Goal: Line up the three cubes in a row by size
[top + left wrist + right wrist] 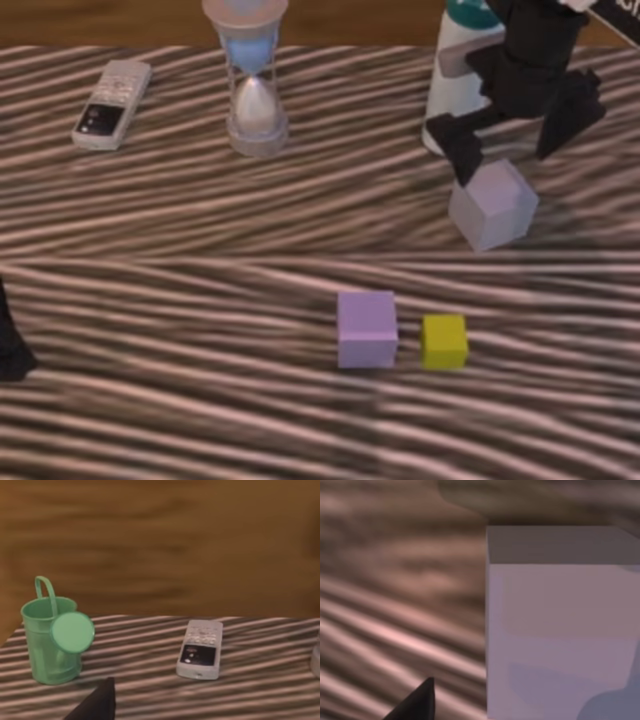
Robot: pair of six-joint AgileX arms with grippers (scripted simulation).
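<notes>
The large pale lavender cube rests on the table at the back right, turned at an angle. My right gripper hovers just above its far side, open, with one finger on each side and nothing held. In the right wrist view that cube fills the right half of the frame beside one dark fingertip. The medium lilac cube and the small yellow cube sit side by side near the middle, a narrow gap between them. My left gripper is parked at the table's left edge, open.
An hourglass and a grey remote stand at the back left. A white bottle stands right behind the right gripper. A green watering can shows in the left wrist view, beside the remote.
</notes>
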